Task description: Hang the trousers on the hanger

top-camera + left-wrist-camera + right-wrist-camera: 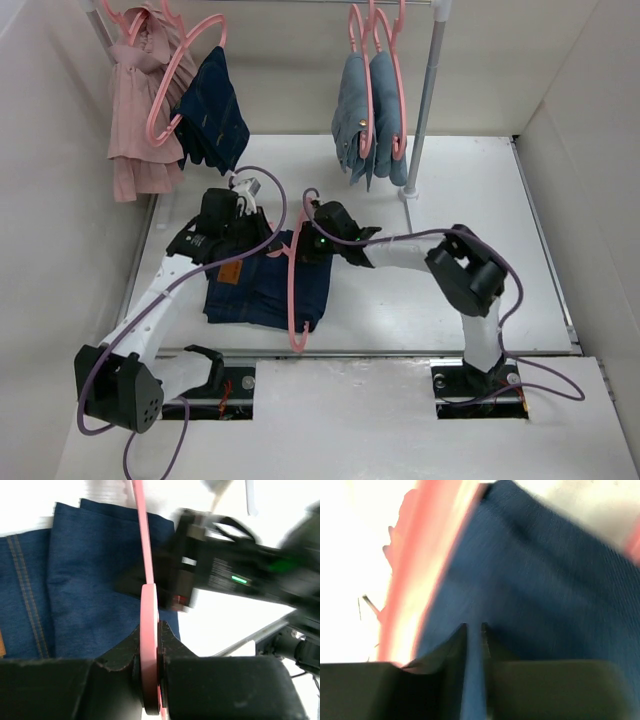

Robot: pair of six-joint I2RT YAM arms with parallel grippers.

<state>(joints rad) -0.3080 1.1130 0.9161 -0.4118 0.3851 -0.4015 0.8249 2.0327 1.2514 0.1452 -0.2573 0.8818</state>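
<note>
**Fig. Hazards while bringing cloth and hanger together.** The dark navy-blue denim trousers (262, 292), with a tan leather patch at the waistband, lie folded on the white surface (450, 190) between my two arms. The thin pink plastic hanger (290, 300) runs over them towards the near edge. From above it shows as a narrow loop, and I cannot tell whether it rests on the cloth.

My left end effector (149, 630) is clenched on the hanger's bar, which passes edge-on between its fingers. My right end effector (474, 629) is just opening over the denim and holds nothing. That view is blurred, so I cannot say how many layers it would catch.

Risks, as I judge them:

- **(a) Slipping:** If the pinch is shallow, heavy denim could slide out under a lift and fall outside the loop.
- **(b) Unfolding:** If only the top layer is caught, the fold would open and one leg would trail instead of passing through.
- **(c) Twisting:** The hanger is slender and held at one point, so dragging cloth could twist it in the left fingers or bend it.
- **(d) Collision:** The two end effectors work close together, so crossing paths could bring them into contact.
</note>
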